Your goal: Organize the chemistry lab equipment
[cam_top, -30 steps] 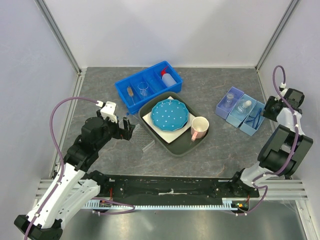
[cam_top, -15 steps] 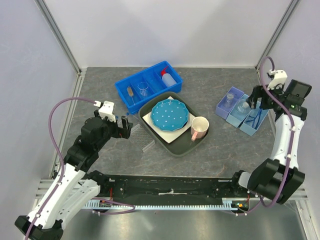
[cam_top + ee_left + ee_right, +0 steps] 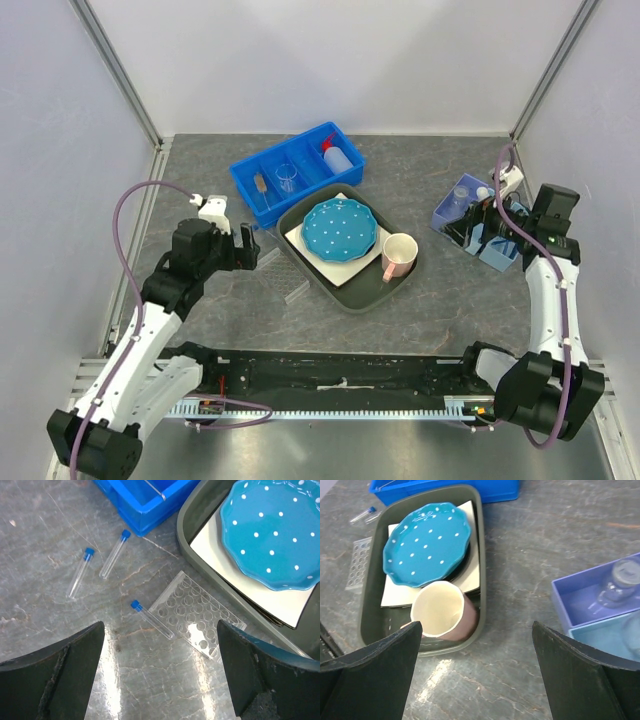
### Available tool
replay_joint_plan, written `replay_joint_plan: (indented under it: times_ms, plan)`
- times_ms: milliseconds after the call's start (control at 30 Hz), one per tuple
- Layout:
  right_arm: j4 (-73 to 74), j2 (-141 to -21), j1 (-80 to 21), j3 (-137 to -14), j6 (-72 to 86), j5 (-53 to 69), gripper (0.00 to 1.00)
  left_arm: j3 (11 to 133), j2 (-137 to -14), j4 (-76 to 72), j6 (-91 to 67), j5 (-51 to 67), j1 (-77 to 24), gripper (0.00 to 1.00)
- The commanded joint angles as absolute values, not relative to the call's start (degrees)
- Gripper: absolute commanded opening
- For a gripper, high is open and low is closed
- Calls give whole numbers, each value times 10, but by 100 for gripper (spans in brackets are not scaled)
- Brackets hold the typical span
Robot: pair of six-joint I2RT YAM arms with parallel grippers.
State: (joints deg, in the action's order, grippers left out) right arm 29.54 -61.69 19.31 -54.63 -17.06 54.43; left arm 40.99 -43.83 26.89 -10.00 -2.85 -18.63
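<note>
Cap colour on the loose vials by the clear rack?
Blue. The vials show clearest in the left wrist view.

stone-look tabletop (image 3: 40,625) w/ sheen — clear plastic rack (image 3: 197,625), glossy blue plate (image 3: 270,535)

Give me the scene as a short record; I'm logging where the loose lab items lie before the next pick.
left fingers: open, empty
right fingers: open, empty
loose on table: three blue-capped clear vials lying flat; clear plastic well rack beside the grey tray
in grey tray: blue white-dotted plate, pink mug
in blue plastic bin: white squeeze bottle with red nozzle, clear beaker, small brush
</note>
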Motion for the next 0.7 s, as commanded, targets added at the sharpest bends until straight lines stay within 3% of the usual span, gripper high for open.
replay_joint_plan:
  times_ms: [0, 300, 667]
  plan:
    - [224, -616, 188, -512, -141, 620, 98, 451, -467, 289, -132, 47, -139, 100]
    - [196, -584, 188, -468, -141, 669, 98, 481, -536, 308, -129, 84, -110, 97]
    - [211, -576, 188, -468, -150, 665, 98, 461, -534, 308, -134, 101, -109, 95]
